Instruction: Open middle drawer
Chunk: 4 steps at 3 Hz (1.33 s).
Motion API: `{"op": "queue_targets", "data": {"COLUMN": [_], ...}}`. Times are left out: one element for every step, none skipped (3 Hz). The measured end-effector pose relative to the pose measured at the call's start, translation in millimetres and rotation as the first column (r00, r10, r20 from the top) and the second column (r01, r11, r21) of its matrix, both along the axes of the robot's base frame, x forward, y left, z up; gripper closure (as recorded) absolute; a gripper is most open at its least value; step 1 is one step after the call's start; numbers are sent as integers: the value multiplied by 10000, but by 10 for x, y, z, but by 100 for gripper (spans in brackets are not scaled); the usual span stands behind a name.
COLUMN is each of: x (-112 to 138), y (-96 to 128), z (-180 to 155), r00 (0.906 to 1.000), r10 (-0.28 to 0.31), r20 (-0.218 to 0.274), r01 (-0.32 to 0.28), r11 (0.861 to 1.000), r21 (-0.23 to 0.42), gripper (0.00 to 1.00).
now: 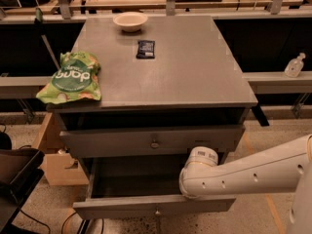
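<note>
The middle drawer (122,209) is a wide shallow grey drawer with a small round knob (157,211). It stands pulled far out, and its dark inside shows. My white arm reaches in from the right. Its gripper end (191,183) sits over the right part of the open drawer, just behind the front panel. The knob is free, to the left of the gripper end and below it. The fingers are hidden by the wrist.
Above the open drawer is a taller grey front (107,141) with a larger knob (154,144). The cabinet top (195,72) holds a green snack bag (72,79), a white bowl (129,21) and a dark packet (146,48). Cardboard boxes (56,162) stand at the left.
</note>
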<state>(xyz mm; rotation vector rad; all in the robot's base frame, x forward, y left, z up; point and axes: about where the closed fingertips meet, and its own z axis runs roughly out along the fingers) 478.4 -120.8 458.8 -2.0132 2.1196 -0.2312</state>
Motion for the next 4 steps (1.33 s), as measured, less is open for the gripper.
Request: {"op": "queue_targets", "data": {"x": [127, 209, 78, -119], "y": [-29, -9, 67, 89], "z": [-140, -397, -602, -617], "r00": [9997, 9973, 9835, 9671], "r10": [0, 87, 283, 270], "r20": [-248, -731, -1785, -2528], "r01": [7, -34, -140, -94], "r11": [9996, 9974, 9966, 9975], "r21": [296, 726, 808, 706], "gripper": [100, 100, 100, 100]}}
